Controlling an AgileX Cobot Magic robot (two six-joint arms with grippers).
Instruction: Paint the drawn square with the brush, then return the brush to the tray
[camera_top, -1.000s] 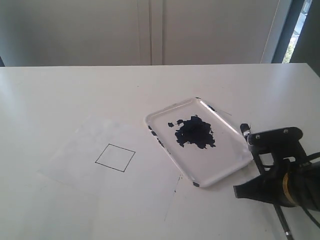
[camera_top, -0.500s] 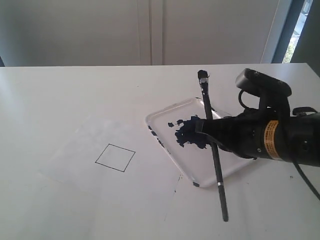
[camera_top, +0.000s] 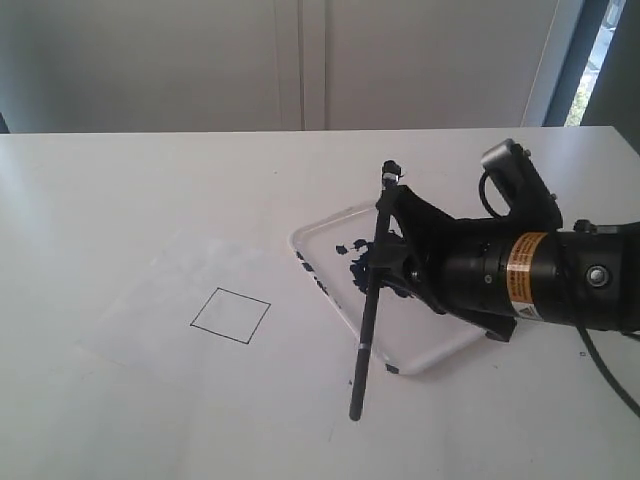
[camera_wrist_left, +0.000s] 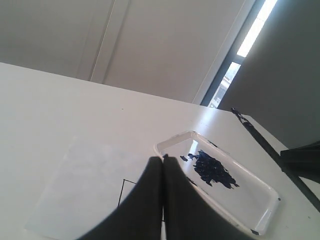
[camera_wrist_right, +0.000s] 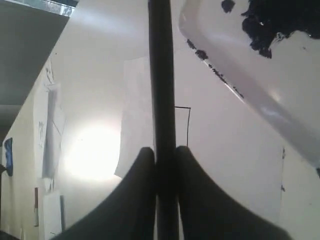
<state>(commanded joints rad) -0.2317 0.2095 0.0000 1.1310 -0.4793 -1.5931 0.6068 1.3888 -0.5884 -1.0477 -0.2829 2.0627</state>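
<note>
Brush (camera_top: 368, 310) clamped in right fingers (camera_wrist_right: 140, 200) over white table (camera_top: 120, 200), left fingers (camera_wrist_left: 147, 200) together, pale wall (camera_top: 150, 60) behind

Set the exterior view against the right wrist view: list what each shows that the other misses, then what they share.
Exterior only: the brush from end to tip, the drawn square whole and blank, and the right arm with its orange label.
Right wrist only: a close look at the right pincer, its fingers shut on the brush handle.
Both: the brush, the tray with its dark paint blotch, the paper sheet, and at least part of the square.
</note>
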